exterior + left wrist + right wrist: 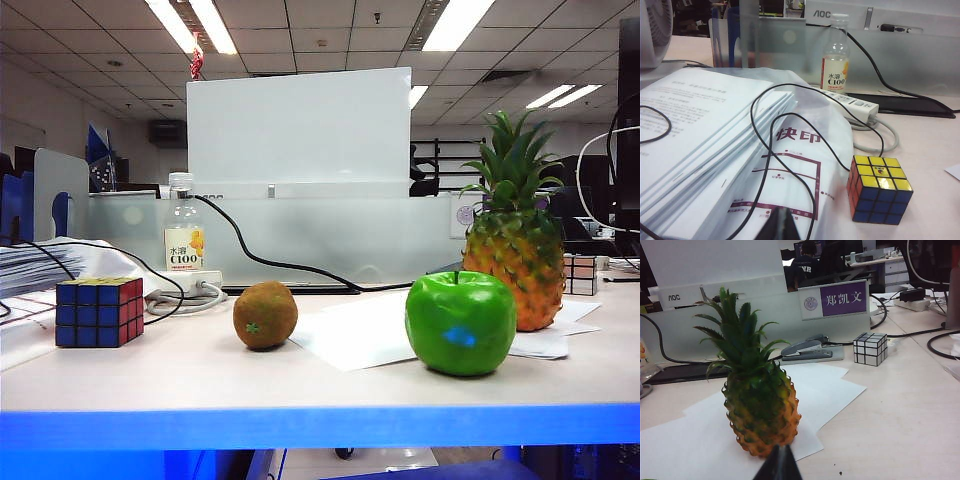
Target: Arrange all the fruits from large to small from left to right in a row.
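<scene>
Three fruits stand in a row on the table in the exterior view: a fuzzy brown kiwi [265,315] at the left, a glossy green apple [461,322] with a blue mark in the middle, and a tall orange-green pineapple [514,243] behind it at the right. The pineapple [760,400] also fills the right wrist view, upright on white paper, just beyond my right gripper [780,454], which is shut and empty. My left gripper [781,216] is shut and empty over a printed plastic bag of papers. Neither gripper shows in the exterior view.
A multicoloured puzzle cube [98,311] sits left of the kiwi, also seen as the cube [878,189] beside the paper stack [705,140] with black cables across it. A drink bottle [184,238], a power strip [852,103], a stapler [807,348] and a silver cube [870,348] stand further back.
</scene>
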